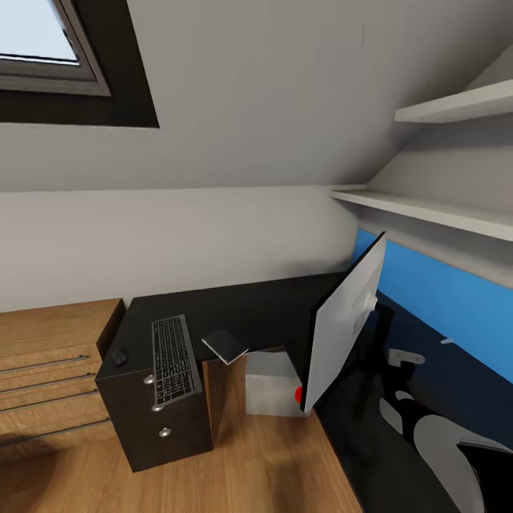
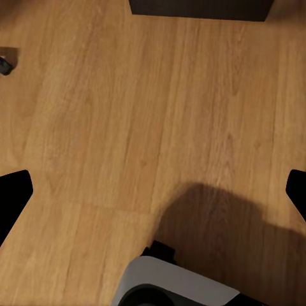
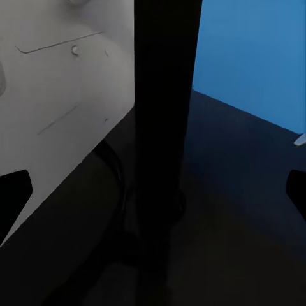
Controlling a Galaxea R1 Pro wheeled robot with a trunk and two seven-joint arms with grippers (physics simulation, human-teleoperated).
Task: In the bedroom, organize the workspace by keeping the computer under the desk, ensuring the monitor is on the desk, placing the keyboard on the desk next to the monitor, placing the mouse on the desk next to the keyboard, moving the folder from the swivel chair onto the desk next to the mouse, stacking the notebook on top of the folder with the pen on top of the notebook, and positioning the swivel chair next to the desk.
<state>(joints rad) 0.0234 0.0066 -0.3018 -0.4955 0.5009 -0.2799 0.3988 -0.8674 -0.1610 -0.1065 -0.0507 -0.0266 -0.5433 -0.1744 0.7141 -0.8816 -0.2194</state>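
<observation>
On the tabletop (image 1: 271,303) the monitor (image 1: 345,328) is standing with its pale back showing, its screen probably facing away from the blue panel (image 1: 442,299); keyboard (image 1: 173,360), mouse (image 1: 118,356) and notebook (image 1: 225,345) are lying at the far wing, the computer (image 1: 272,385) sitting beneath. Right wrist view is catching the monitor's stand (image 3: 166,127) up close; left wrist view is facing floor (image 2: 127,127). Both grippers' fingertips are sitting wide apart, released.

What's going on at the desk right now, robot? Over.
Both jaws open, holding nothing. Monitor, keyboard, mouse, notebook on desk; computer underneath. Monitor close in front of right arm.
</observation>
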